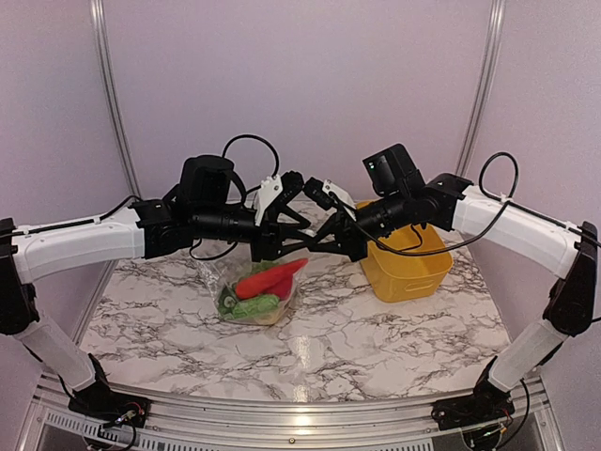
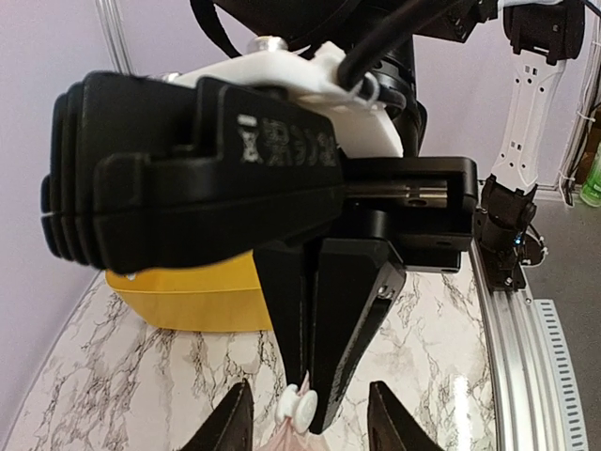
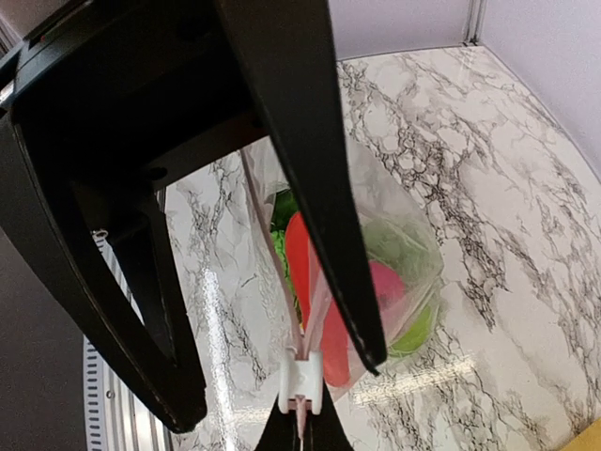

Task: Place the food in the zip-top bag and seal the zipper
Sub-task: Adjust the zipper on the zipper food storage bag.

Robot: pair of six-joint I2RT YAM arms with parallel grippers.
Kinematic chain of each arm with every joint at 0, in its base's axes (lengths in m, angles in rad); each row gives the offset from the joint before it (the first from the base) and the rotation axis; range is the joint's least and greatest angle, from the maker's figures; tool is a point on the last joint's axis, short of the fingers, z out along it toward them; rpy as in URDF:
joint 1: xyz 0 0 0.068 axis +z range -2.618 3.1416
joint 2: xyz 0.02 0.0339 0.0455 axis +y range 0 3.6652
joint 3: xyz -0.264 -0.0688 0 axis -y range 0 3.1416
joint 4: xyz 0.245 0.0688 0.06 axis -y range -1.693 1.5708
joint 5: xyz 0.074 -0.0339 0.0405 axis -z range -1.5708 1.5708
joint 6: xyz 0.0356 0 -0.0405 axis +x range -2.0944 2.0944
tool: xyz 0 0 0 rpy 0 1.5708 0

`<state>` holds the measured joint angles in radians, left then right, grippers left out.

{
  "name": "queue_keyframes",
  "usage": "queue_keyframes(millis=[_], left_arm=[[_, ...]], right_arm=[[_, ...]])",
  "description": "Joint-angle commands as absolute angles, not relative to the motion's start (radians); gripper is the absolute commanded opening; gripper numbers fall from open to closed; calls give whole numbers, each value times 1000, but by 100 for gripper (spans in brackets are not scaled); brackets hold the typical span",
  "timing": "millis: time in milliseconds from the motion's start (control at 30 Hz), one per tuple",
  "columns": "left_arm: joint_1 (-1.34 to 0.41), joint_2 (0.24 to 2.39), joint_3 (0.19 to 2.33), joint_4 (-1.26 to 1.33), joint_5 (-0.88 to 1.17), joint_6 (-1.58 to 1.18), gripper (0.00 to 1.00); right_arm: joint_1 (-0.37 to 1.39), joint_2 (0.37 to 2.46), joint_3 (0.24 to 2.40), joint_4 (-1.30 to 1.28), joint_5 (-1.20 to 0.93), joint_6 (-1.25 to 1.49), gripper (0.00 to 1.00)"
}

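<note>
DESK: What lies nearest the arm bases?

STRINGER: A marbled bench (image 1: 376, 348). At its middle, the clear zip-top bag (image 1: 255, 293) holds the food (image 1: 261, 289): a long red-orange piece (image 1: 272, 278) over a green cucumber (image 1: 252, 305).

DESK: And the grippers?

STRINGER: Just above the bag, the right gripper (image 2: 312, 399) is closed tight on the zipper (image 3: 282, 301), beside its white slider (image 3: 300, 381). The left gripper (image 2: 315, 432) stands partly open, one finger either side of that slider, gripping nothing. Whether it touches the plastic is unclear from the wrist view. Farther back, to the right, a yellow basket (image 1: 408, 268) sits on the bench.
</note>
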<state>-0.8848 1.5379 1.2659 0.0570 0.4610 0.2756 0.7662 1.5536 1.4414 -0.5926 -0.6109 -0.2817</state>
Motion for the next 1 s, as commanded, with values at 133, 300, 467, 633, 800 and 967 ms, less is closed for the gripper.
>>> queue_keyframes(millis=[133, 300, 467, 633, 800, 967], left_arm=[[-891, 1560, 1305, -31, 423, 357, 39], [-899, 1560, 1290, -56, 439, 363, 32], [-907, 1570, 1303, -70, 441, 377, 25], [-907, 1579, 1316, -63, 450, 371, 16], [-907, 1580, 1319, -58, 462, 355, 9], [-903, 1562, 1319, -85, 457, 341, 5]], right_arm=[[789, 1514, 1476, -609, -629, -310, 0], [792, 1511, 1479, -617, -617, -322, 0], [790, 1512, 1479, -618, -612, -325, 0], [792, 1505, 1471, -613, -602, -328, 0], [792, 1494, 1450, -607, -584, -331, 0], [791, 1460, 1423, -580, -529, -336, 0]])
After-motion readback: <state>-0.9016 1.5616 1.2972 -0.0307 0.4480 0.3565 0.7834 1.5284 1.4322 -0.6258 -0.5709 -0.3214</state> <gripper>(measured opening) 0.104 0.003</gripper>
